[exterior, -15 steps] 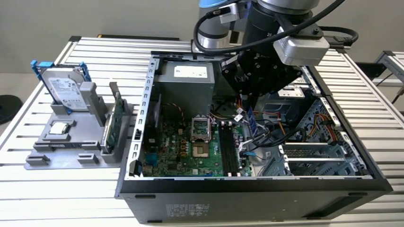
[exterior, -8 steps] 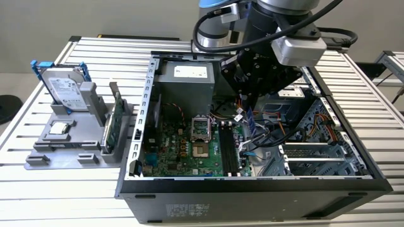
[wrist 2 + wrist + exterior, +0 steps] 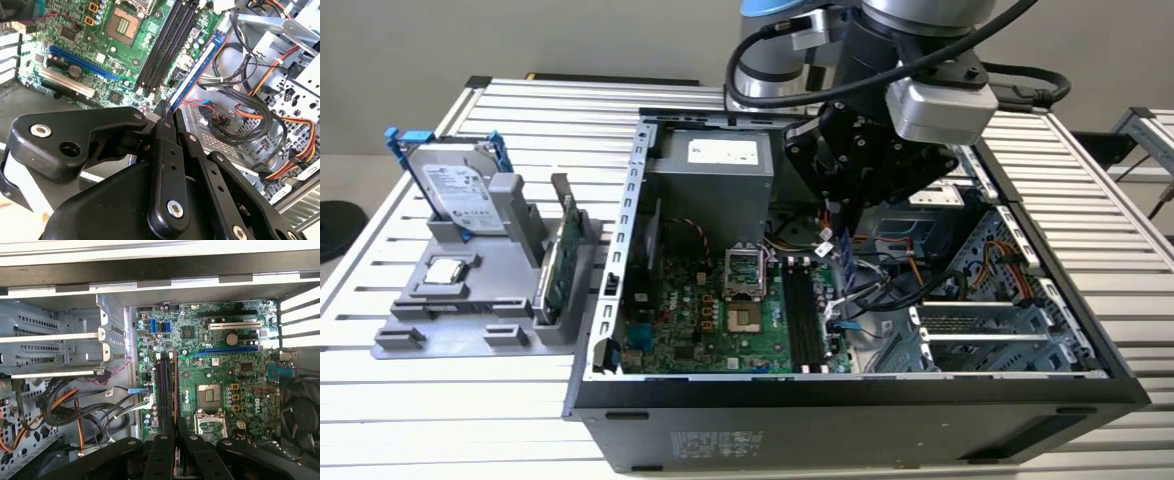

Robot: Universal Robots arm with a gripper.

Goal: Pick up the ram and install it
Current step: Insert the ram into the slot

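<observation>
Count on inspection: one open computer case, one motherboard, two black memory slots (side by side), one ram stick, one hard drive, one green circuit card, one gripper.

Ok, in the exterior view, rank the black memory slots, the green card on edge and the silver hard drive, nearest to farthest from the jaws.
1. Black memory slots, on the motherboard inside the case.
2. Green card, standing in the grey holder outside the case, exterior view's left.
3. Silver hard drive, further left in that holder.
</observation>
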